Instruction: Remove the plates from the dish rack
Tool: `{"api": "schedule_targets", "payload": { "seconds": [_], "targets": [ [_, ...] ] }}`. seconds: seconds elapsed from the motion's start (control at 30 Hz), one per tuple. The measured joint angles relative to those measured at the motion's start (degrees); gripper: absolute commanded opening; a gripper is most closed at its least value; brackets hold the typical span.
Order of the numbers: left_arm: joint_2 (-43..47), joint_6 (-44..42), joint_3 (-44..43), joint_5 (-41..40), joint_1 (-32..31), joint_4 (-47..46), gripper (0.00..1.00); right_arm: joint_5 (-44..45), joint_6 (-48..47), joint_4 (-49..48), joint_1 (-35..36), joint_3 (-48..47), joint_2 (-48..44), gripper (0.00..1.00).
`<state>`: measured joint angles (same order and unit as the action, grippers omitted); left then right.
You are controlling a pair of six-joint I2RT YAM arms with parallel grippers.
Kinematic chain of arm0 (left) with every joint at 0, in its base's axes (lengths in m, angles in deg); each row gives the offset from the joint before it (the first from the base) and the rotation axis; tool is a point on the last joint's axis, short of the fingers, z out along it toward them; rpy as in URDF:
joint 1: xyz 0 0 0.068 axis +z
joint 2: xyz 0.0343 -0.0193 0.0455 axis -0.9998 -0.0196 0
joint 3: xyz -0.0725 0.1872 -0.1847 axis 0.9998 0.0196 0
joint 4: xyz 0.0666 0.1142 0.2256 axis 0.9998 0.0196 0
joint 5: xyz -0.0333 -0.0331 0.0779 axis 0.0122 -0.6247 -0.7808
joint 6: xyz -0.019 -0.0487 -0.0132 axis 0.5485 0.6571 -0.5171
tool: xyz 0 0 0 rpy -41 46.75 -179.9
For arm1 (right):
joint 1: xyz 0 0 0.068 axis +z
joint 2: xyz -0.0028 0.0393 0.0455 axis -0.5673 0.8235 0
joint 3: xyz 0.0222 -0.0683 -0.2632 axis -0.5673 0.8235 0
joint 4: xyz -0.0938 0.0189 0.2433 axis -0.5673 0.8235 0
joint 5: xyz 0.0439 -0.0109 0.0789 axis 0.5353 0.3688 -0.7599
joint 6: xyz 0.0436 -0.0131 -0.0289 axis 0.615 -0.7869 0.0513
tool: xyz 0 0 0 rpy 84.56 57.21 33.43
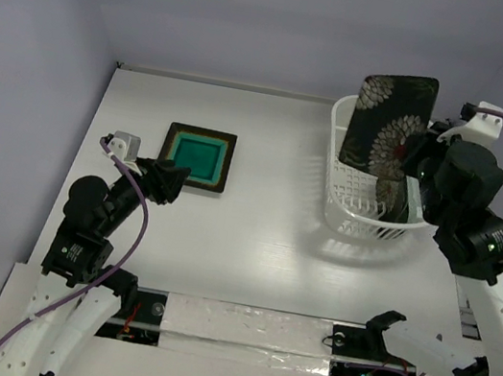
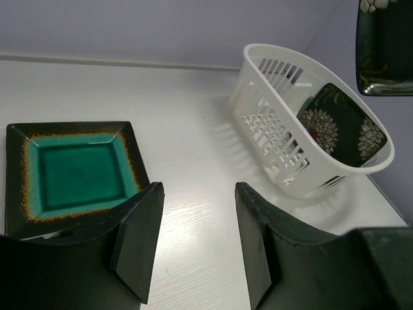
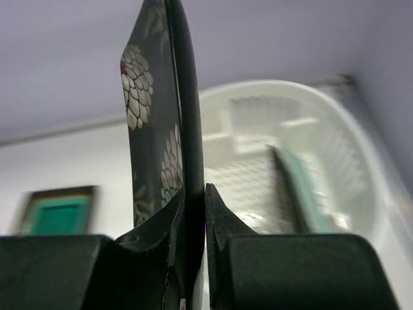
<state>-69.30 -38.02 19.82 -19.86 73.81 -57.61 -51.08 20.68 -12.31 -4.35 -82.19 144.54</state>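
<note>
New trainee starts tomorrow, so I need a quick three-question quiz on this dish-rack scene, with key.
1. True or false: the teal plate lies flat on the table.
2. Which gripper grips a flowered plate? A left, B right, C neither.
3. Fill in: the left gripper is ____ and empty.
Key: 1 true; 2 B, the right gripper clamps its edge above the dish rack; 3 open.

The teal plate [image 2: 74, 171], near the worktop's left edge, looks like glazed ceramic: glossy, crackled green centre, speckled brown band. The black flowered plate [image 1: 389, 125] over the far right corner is glossy too. The dish rack [image 2: 303, 184] is smooth white plastic with a slight sheen. The worktop [image 1: 253, 237] is matt white with faint wood grain. The left gripper [image 2: 198, 194] has matt black plastic fingers [image 2: 139, 245].
</note>
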Motion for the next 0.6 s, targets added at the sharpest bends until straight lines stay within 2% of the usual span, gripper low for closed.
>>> {"api": "schedule_targets", "payload": {
  "seconds": [0.1, 0.17, 0.37, 0.6],
  "targets": [
    [-0.04, 0.0, 0.0, -0.81, 0.04, 0.11, 0.45, -4.98, 4.61, -8.57, 3.5, 5.05, -0.79, 0.0],
    [-0.04, 0.02, 0.0, -1.53, 0.07, 0.26, 0.45, -8.63, 7.87, -13.7, 6.03, 7.08, 2.51, 0.0],
    [0.0, 0.02, 0.0, -3.39, 0.2, 0.63, 0.46, -19.58, 19.08, -29.79, 10.08, 8.26, 23.23, 0.0],
    [-0.04, 0.02, 0.0, -3.93, 0.31, 0.66, 0.46, -26.23, 31.02, -37.53, 13.18, 8.44, 40.85, 0.0]
  ]
}}
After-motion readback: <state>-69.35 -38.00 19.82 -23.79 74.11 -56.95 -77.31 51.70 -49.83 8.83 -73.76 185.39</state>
